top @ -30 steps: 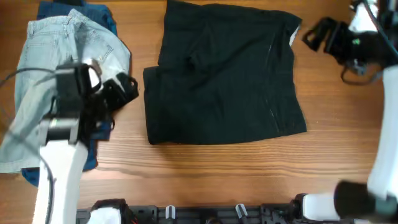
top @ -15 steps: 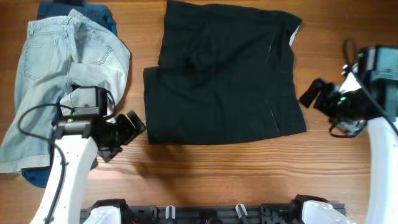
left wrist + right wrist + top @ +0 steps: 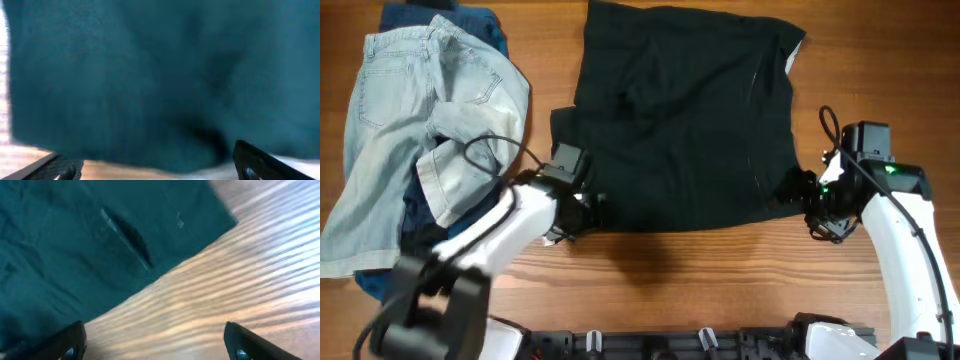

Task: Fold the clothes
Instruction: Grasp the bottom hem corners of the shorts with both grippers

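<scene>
A: On the desk (image 3: pixel 720 285), where do the black shorts (image 3: pixel 680 120) lie?

B: Flat, mid-desk. Their near edge runs between both tools: left tool (image 3: pixel 588 207) at its left corner, right tool (image 3: pixel 792 189) at its right corner, both spread open, empty, cloth just beyond each.

White arms (image 3: pixel 905 235), black wrists (image 3: pixel 565 162), black fingers (image 3: pixel 252 160), looping black cables (image 3: pixel 827 125)

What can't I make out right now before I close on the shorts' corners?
- Left wrist: blurred, filled by the black shorts; where the left gripper meets the hem is unclear.
- Overhead: the right gripper blends into the dark fabric; touching or not, cannot tell.
- Overhead: the dark-blue piece lies mostly under the light-blue denim; its type is hidden.
- Overhead: the denim's left side is cut by the frame edge.
</scene>
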